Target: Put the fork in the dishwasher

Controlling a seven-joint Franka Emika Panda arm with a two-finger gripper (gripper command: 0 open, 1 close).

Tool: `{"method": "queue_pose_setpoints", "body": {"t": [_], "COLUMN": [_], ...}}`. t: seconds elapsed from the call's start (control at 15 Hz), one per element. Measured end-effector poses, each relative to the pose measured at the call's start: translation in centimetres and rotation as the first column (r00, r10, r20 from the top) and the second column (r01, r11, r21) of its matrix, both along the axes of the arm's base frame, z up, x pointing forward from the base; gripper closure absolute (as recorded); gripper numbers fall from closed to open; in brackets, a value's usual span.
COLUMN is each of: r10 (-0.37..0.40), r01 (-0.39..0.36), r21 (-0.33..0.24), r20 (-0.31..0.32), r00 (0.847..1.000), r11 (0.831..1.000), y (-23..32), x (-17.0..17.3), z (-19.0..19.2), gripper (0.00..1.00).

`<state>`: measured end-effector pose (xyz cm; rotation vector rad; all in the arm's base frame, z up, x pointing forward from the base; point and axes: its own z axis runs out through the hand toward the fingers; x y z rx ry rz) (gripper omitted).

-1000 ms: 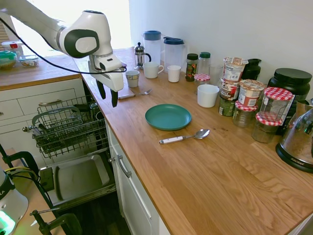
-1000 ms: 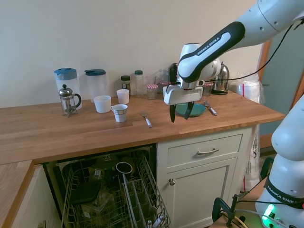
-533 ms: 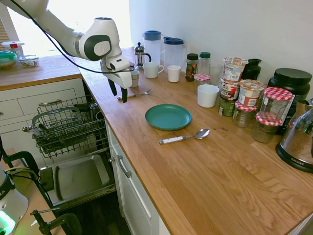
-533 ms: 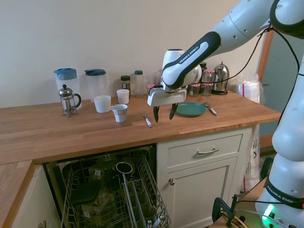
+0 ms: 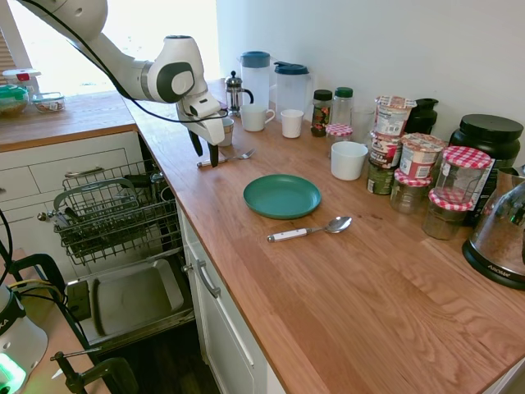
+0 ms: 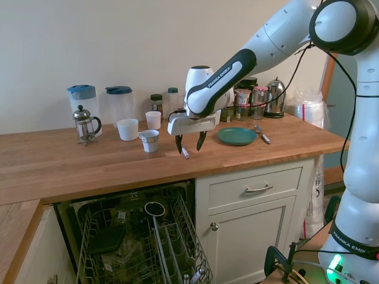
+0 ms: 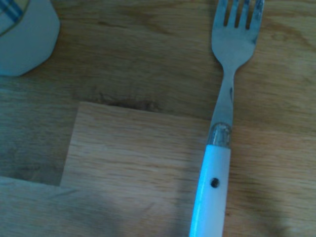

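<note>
The gripper, its fingers spread, hangs just above the fork, which lies flat on the tabletop beside a small cup, above the dishwasher.

A teal plate sits mid-frame; a white-handled spoon lies just below; jars crowd the right.

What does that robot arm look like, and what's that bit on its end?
The arm is glossy white with rounded segments and dark grey joint bands; one band reads FRANKA EMIKA. A thin black cable runs along it. At the end sits a white boxy claw with two slim black fingers.
</note>
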<state>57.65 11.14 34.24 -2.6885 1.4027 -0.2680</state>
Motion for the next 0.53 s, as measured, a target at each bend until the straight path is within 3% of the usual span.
{"method": "queue_pose_setpoints", "body": {"t": [0.07,0.53], "r10": [-0.003,-0.010], "r01": [0.003,0.010], "r21": [-0.001,-0.003], "r20": [-0.006,-0.011], "r00": [1.000,1.000], "r11": [1.000,1.000], "y": [0.12,0.56], "x": [0.17,0.50], "z": [-0.44,-1.01], "gripper": [1.00,1.00]}}
